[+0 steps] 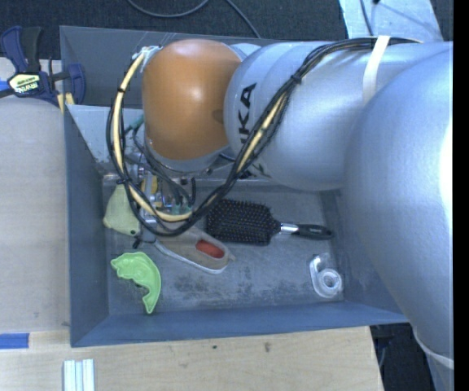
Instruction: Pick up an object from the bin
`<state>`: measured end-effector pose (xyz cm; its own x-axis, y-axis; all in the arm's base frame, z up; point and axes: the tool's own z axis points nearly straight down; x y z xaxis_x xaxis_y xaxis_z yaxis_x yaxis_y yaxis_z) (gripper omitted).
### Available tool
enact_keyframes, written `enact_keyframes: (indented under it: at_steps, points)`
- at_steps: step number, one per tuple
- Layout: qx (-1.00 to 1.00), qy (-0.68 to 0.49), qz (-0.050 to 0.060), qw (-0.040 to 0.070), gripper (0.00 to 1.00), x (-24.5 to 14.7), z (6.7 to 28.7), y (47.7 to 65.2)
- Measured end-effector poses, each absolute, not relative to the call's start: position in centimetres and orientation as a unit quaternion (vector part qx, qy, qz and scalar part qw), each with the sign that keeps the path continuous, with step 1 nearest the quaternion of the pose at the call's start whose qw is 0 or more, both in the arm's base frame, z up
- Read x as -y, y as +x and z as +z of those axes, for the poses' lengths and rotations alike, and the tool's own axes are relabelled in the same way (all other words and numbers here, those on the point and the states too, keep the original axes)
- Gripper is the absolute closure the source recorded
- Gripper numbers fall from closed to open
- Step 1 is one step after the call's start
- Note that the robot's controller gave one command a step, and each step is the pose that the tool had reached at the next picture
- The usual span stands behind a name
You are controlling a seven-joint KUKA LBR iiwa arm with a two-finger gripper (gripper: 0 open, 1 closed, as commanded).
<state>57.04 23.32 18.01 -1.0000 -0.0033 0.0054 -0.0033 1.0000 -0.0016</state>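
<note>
The gripper (164, 204), under the arm's orange cover (184, 96), sits low in the grey metal bin's (84, 243) left part, just beside a pale yellow-green soft lump (120, 215) and over the end of a pale oval dish (192, 253) with a red piece; spread or pressed together, I cannot tell. A black bristled hairbrush (238, 221) lies just right

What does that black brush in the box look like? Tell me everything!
The black hairbrush lies flat on the floor of the grey bin, about in the middle. Its oval head is covered in short bristles that face up. A thin handle with a shiny silvery patch points to the view's right. It looks like plastic. The head's left end sits very near a pale oval thing with a red inside; whether they touch cannot be told. The robot's arm hangs just above it.
</note>
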Motion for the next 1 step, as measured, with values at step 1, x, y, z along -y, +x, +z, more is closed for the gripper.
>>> enact_keyframes:
  at_steps: [1]
  points:
    - [1.0,0.0,-0.001,-0.001,0.0,-23.23,18.55,57.22]
